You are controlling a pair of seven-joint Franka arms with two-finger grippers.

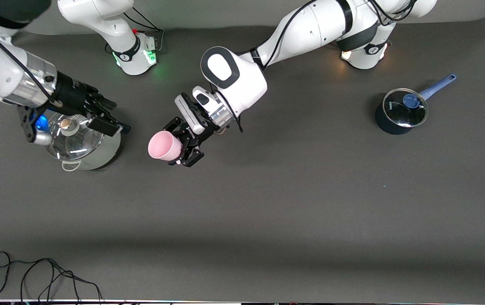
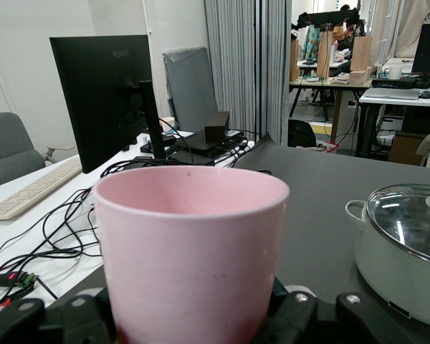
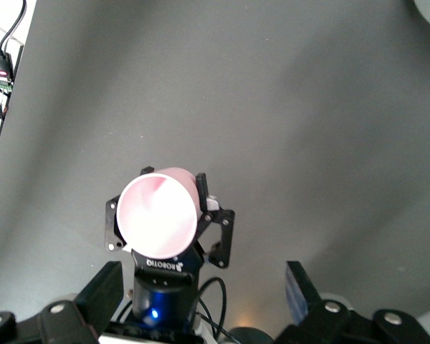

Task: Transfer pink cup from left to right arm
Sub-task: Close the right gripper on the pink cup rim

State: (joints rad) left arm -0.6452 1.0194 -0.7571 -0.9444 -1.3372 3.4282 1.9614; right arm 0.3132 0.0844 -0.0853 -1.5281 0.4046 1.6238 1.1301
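Observation:
The pink cup is held in the air over the middle of the table, tipped on its side with its mouth toward the right arm's end. My left gripper is shut on its base end. In the left wrist view the cup fills the space between the black fingers. My right gripper is open and empty, over the rim of a steel pot, a short gap from the cup's mouth. The right wrist view looks into the cup's mouth, with my own open fingers on either side.
A steel pot with a glass lid stands at the right arm's end, also in the left wrist view. A dark blue saucepan with a lid stands near the left arm's base. A black cable lies near the front edge.

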